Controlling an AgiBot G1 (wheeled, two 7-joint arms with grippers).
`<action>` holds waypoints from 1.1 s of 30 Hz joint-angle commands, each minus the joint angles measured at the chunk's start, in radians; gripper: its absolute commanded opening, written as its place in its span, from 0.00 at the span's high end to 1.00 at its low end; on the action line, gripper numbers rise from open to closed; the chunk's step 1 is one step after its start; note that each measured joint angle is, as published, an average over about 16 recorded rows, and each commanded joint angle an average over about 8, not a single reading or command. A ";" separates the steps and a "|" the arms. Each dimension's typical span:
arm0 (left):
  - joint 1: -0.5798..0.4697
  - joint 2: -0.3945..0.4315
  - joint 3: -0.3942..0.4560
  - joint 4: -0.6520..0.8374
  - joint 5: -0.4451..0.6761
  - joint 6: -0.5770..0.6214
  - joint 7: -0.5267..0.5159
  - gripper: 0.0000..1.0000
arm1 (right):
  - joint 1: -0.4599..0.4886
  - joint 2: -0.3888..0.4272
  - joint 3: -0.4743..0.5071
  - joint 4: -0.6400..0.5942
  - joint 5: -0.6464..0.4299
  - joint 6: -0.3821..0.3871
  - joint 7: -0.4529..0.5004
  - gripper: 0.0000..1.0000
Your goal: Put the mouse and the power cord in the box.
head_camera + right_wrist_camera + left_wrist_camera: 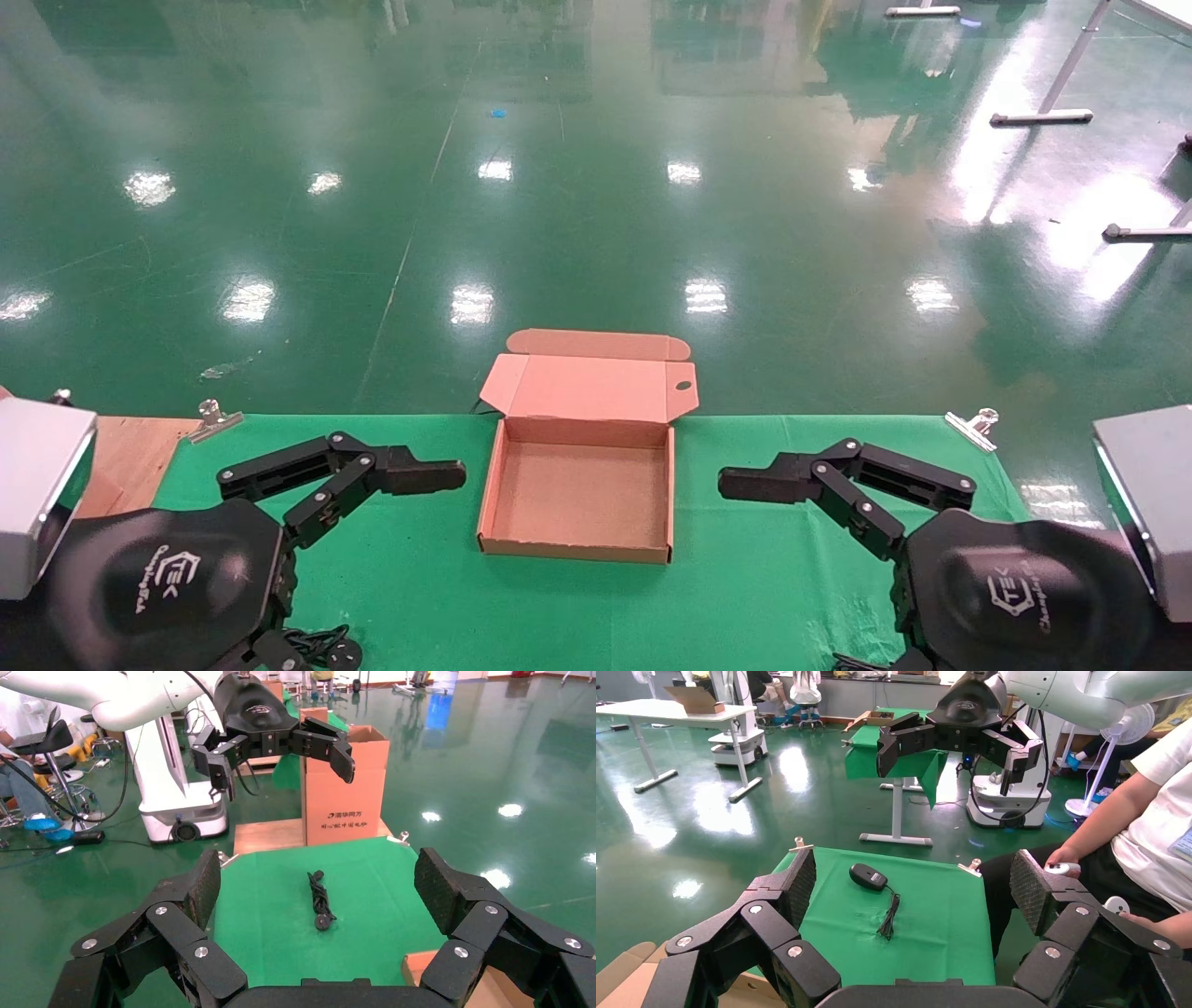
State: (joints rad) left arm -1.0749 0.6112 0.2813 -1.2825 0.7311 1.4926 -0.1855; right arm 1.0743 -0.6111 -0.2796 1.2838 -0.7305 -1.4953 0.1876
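Dealing with two small, light things, neither of them in the box (577,550) yet. Spotting the mouse (869,876) lying on the green cloth (933,938) to the right of the box, with its thin cord trailing loose back toward the box. Judging the shell as hard, glossy and likely slippery, so favouring a pinch across its two long sides, low on the body, and expecting the limp cord to drag behind and perhaps snag on the box wall.

Spotting the power cord (320,899) lying to the left of the box as a loose black bundle ending in a round plug. Judging it as soft and floppy, liable to uncoil when lifted, so favouring a grip across the middle of the bundle where the strands are bunched, not on the plug.

Hovering just left of the box with fingers spread wide and holding nothing: the left gripper (914,881). Mirroring it just right of the box, likewise spread and empty: the right gripper (318,874).

Noting the lid standing open at the far side of the box, leaving the tray free from above. Noting also metal clips pinning the cloth at the far corners either side of the box, a tall printed carton (344,790) well beyond its left side, and a seated person (1151,811) beyond its right side. Seeing nothing blocking either reach.
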 commanded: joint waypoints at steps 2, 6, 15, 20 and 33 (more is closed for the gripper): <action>0.000 0.000 0.000 0.000 0.000 0.000 0.000 0.00 | 0.000 0.000 0.000 0.000 0.000 0.000 0.000 0.00; 0.000 0.000 0.000 0.000 0.000 0.000 0.000 0.00 | 0.000 0.000 0.000 0.000 0.000 0.000 0.000 0.00; 0.000 0.000 0.000 0.000 0.000 0.000 0.000 0.00 | 0.000 0.000 0.000 0.000 0.000 0.000 0.000 0.00; 0.000 0.000 0.000 0.000 0.000 0.000 0.000 0.00 | 0.000 0.000 0.000 0.000 0.000 0.000 0.000 0.00; 0.000 0.000 0.000 0.000 0.000 0.000 0.000 0.00 | 0.000 0.000 0.000 0.000 0.000 0.000 0.000 0.00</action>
State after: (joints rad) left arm -1.0748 0.6112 0.2812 -1.2826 0.7311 1.4928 -0.1856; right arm 1.0752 -0.6122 -0.2810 1.2830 -0.7317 -1.4940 0.1871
